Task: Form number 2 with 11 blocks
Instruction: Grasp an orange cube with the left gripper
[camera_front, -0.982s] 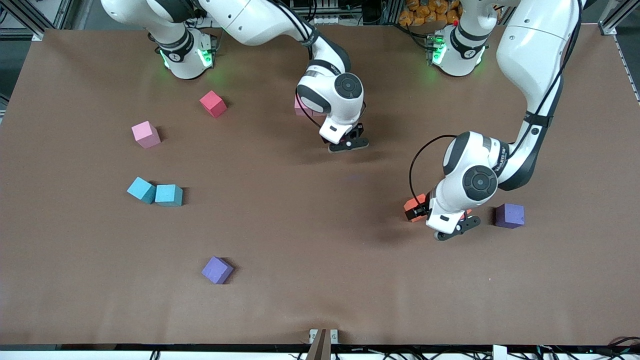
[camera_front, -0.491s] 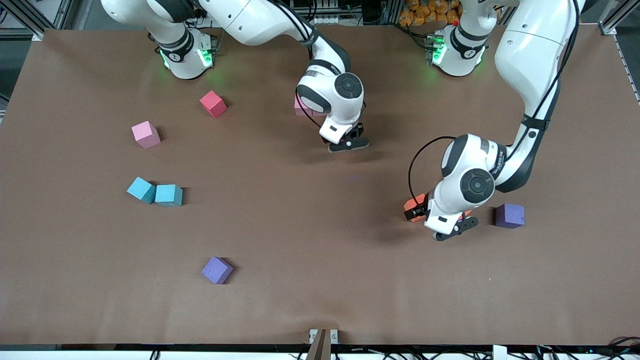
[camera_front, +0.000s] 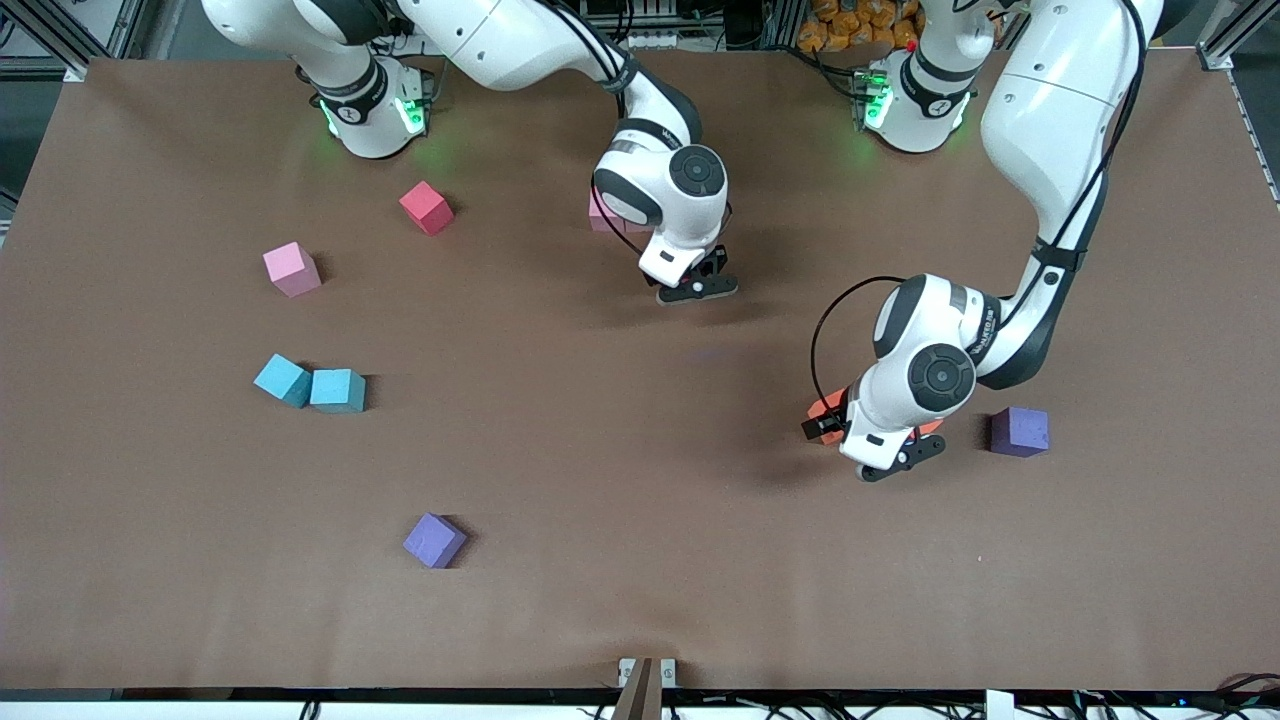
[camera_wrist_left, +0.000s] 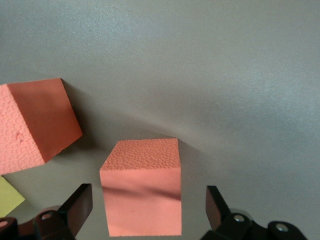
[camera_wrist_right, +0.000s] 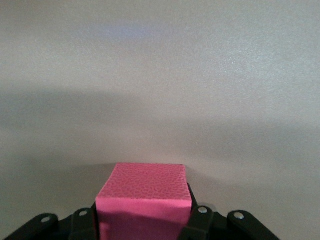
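My left gripper (camera_front: 893, 462) (camera_wrist_left: 148, 202) is open and low over an orange block (camera_wrist_left: 142, 187), one finger on either side with gaps. A second orange block (camera_front: 824, 409) (camera_wrist_left: 35, 125) lies beside it, with a yellow corner (camera_wrist_left: 7, 197) close by. My right gripper (camera_front: 697, 290) (camera_wrist_right: 145, 217) is shut on a bright pink block (camera_wrist_right: 145, 197) low over the table's middle. The number 2 is out of view; the blocks lie scattered.
Toward the right arm's end lie a red block (camera_front: 425, 207), a pale pink one (camera_front: 291, 268), two touching teal ones (camera_front: 282, 380) (camera_front: 337, 390) and a purple one (camera_front: 434, 540). Another purple block (camera_front: 1019, 431) sits beside the left gripper. A pink block (camera_front: 599, 214) is half hidden by the right wrist.
The left arm's wrist and gripper have come down a little, over the orange blocks. The right arm has stayed still with its pink block.
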